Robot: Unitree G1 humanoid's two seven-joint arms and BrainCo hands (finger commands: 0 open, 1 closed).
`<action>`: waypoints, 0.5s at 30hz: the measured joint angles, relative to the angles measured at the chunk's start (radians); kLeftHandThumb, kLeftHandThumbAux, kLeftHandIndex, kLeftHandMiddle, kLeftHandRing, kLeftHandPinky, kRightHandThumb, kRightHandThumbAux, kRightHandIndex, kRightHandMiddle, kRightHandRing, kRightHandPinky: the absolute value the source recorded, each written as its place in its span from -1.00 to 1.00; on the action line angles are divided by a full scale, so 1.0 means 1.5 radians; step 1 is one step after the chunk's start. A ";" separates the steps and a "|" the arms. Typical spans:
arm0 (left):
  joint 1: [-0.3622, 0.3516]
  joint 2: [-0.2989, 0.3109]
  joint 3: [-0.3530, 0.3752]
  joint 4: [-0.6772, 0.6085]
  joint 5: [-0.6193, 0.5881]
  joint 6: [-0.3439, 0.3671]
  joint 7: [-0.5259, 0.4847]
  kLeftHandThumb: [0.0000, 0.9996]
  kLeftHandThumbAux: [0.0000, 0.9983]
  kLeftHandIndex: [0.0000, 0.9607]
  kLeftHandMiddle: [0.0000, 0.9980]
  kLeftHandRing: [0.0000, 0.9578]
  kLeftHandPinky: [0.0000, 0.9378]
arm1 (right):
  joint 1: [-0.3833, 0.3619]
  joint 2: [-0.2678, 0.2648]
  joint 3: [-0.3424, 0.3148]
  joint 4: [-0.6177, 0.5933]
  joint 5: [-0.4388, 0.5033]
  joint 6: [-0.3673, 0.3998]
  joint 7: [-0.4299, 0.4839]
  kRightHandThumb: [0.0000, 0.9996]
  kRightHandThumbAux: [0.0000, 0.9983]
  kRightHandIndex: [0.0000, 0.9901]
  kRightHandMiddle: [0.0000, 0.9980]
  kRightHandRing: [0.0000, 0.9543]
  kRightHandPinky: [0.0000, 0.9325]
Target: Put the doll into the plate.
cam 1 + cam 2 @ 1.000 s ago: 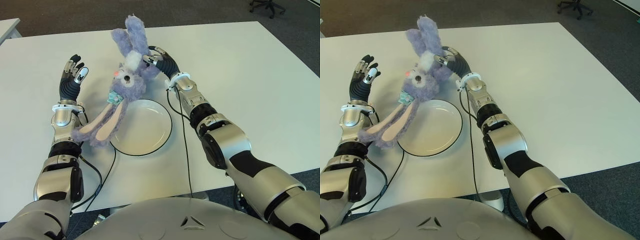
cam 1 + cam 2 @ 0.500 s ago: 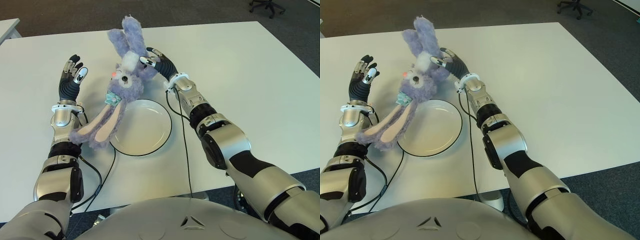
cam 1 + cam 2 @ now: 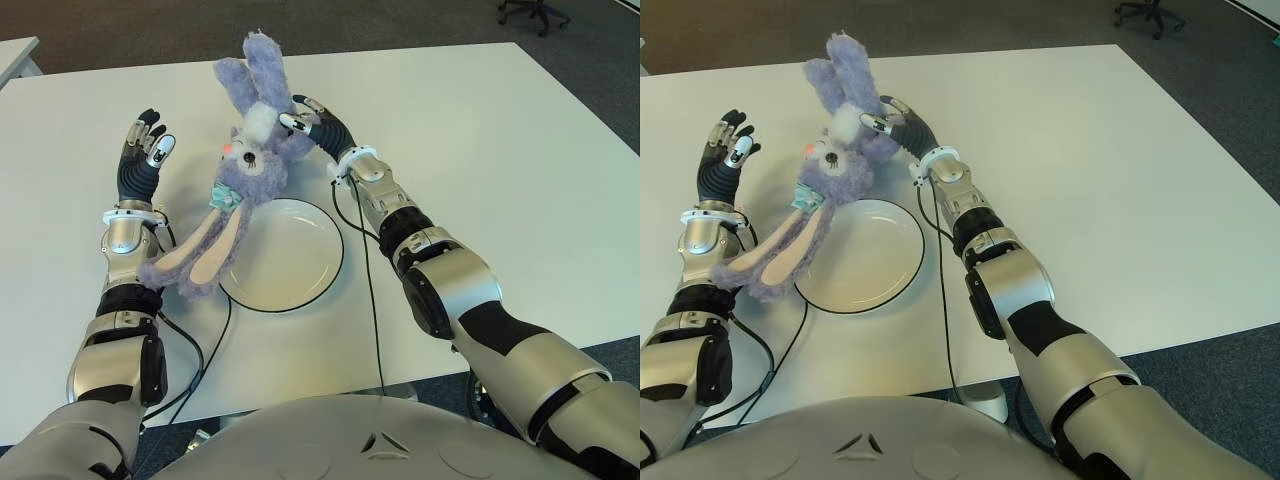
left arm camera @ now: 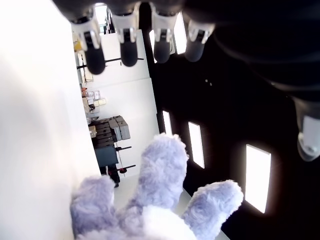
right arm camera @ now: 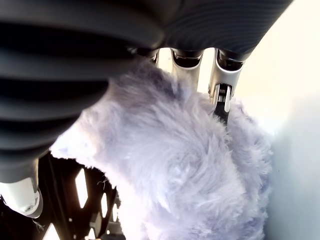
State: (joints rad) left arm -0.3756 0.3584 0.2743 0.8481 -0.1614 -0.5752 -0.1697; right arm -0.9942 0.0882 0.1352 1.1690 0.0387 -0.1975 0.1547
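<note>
A purple plush bunny doll point(image 3: 250, 150) rests on the table beside my right hand point(image 3: 312, 122), whose fingers are spread open against its fur point(image 5: 175, 165). Its head lies by the far left rim of the white plate point(image 3: 290, 262). The long ears point(image 3: 200, 250) droop left of the plate down to my left forearm. My left hand point(image 3: 143, 150) stands to the doll's left with fingers spread, holding nothing. The left wrist view shows the doll's feet point(image 4: 160, 200) a little way from the open fingertips point(image 4: 127, 50).
The white table point(image 3: 480, 150) stretches wide to the right and back. Black cables point(image 3: 365, 290) run from both wrists across the table toward its front edge. An office chair base point(image 3: 535, 12) stands on the carpet beyond the far right corner.
The right hand has opened, and the doll has shifted slightly left and to the front in the first half second, then held still. The left hand has not moved.
</note>
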 measured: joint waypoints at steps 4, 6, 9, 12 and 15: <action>0.002 0.000 0.000 -0.003 -0.001 0.000 -0.005 -1.00 -0.14 -1.00 -0.87 -0.82 -0.71 | 0.000 0.000 -0.001 0.000 0.000 0.002 0.000 -0.59 0.07 -1.00 -0.93 -0.85 -0.72; 0.002 0.000 0.000 -0.004 -0.001 0.000 -0.006 -1.00 -0.14 -1.00 -0.87 -0.82 -0.71 | 0.000 0.000 -0.001 0.000 0.001 0.002 0.000 -0.58 0.07 -1.00 -0.92 -0.84 -0.69; 0.002 0.000 0.001 -0.004 -0.003 0.000 -0.008 -1.00 -0.14 -1.00 -0.87 -0.82 -0.71 | 0.001 0.000 -0.001 0.000 0.001 0.003 0.000 -0.58 0.07 -1.00 -0.91 -0.83 -0.67; 0.003 0.000 0.001 -0.005 -0.004 0.000 -0.008 -1.00 -0.14 -1.00 -0.86 -0.81 -0.70 | 0.001 0.000 -0.002 0.000 0.001 0.004 0.000 -0.57 0.08 -1.00 -0.90 -0.81 -0.64; 0.003 0.000 0.001 -0.005 -0.004 0.000 -0.008 -1.00 -0.15 -1.00 -0.86 -0.81 -0.69 | 0.002 0.000 -0.003 0.000 0.002 0.004 0.000 -0.55 0.10 -1.00 -0.90 -0.78 -0.57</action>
State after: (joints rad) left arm -0.3716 0.3581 0.2756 0.8411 -0.1678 -0.5750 -0.1816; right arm -0.9915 0.0882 0.1311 1.1689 0.0411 -0.1921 0.1544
